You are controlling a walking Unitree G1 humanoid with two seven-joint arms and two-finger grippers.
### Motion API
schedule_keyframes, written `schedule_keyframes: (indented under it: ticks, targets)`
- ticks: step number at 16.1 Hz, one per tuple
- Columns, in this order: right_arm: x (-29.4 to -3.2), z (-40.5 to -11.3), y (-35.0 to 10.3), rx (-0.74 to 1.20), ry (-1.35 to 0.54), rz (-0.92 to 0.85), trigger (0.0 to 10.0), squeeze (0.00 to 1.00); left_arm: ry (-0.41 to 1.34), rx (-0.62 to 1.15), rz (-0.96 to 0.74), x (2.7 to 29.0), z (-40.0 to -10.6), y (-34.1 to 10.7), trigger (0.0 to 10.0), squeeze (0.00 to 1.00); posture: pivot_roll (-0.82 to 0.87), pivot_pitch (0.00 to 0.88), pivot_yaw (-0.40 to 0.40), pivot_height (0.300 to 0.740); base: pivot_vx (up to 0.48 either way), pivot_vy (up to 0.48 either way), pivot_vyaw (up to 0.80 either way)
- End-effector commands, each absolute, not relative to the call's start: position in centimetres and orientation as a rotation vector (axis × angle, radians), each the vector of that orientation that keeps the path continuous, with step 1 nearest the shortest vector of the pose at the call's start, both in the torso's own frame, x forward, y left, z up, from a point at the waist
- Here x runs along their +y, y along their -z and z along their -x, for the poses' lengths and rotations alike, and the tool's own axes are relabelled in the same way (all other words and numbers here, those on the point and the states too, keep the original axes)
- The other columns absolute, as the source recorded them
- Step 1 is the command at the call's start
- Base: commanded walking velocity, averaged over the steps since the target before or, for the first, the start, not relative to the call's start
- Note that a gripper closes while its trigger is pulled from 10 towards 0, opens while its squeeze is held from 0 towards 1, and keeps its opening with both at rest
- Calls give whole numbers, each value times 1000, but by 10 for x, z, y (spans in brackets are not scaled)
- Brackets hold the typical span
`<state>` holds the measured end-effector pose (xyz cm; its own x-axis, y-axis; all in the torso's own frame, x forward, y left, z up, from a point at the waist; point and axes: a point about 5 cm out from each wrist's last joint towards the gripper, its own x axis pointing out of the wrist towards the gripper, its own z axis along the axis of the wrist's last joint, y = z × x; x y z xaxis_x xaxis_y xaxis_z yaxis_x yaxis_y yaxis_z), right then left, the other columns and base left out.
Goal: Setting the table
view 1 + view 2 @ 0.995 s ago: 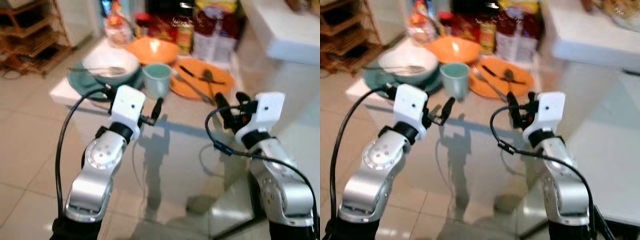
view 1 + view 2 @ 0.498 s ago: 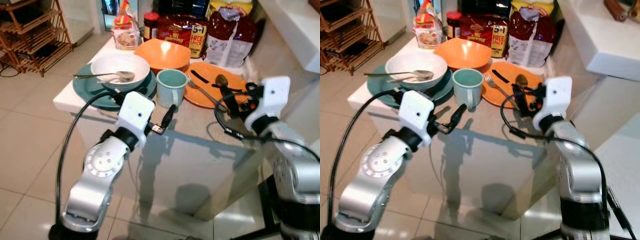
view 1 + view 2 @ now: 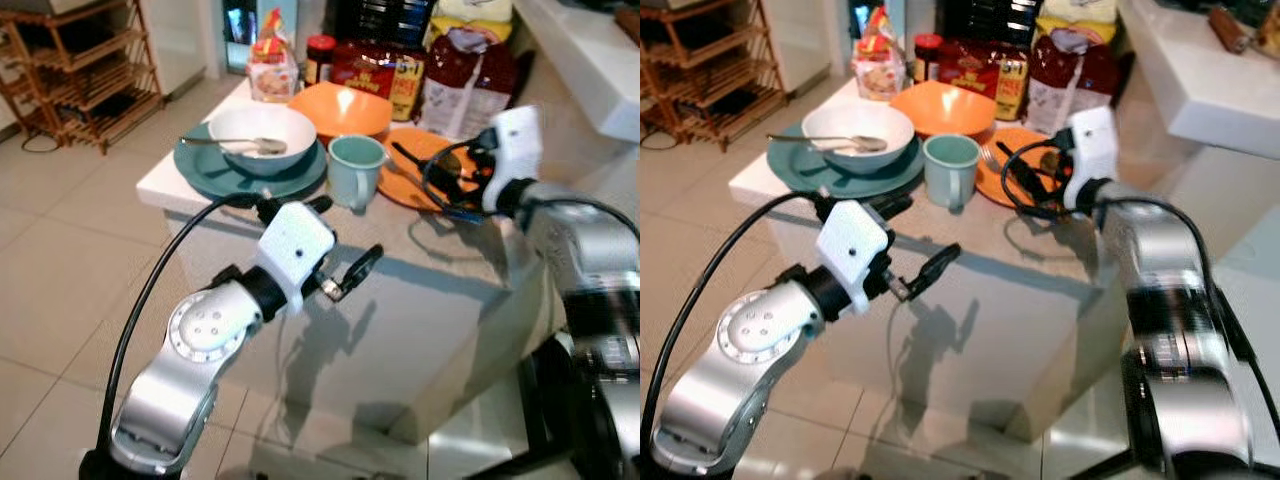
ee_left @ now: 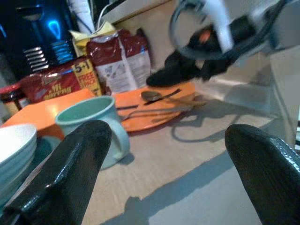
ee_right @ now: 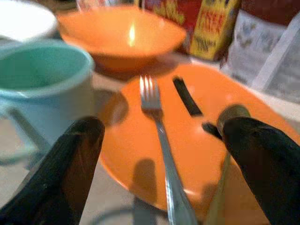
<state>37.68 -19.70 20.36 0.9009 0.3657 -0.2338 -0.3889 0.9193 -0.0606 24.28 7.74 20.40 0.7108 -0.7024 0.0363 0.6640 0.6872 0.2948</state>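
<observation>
While over the orange plate (image 5: 197,140), right hand (image 5: 159,140) wide, fork (image 5: 161,140) below fingers

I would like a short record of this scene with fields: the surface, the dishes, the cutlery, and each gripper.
surface: white table
teal plate: holds the white bowl with a spoon in it
orange bowl: behind the teal mug
orange plate: holds a fork, a spoon and a black-handled piece
left gripper: open, in front of the table, near side of the mug
right gripper: open, just above the orange plate, fork below its fingers
</observation>
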Motion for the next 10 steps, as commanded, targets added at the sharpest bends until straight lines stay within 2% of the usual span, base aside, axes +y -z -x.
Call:
schedule_keyframes:
  ticks: [1, 2, 3, 10]
  targets:
    - [-205, -385, -207, 236, -381, 142, 10000, 1000, 787, -153, -273, 75, -241, -206, 10000, 0, 66, 39, -84, 740, 0, 0, 0]
    - [-208, -391, -206, 261, -368, 166, 10000, 1000, 791, -149, -275, 75, -240, -206, 10000, 0, 68, 42, -86, 740, 0, 0, 0]
    - [-209, -394, -206, 274, -375, 183, 10000, 0, 795, -145, -276, 75, -239, -206, 10000, 0, 67, 43, -85, 740, 0, 0, 0]
    - [-198, -411, -210, 286, -335, 278, 10000, 0, 844, -127, -275, 71, -235, -207, 10000, 0, 82, 75, -73, 740, 0, 0, 0]
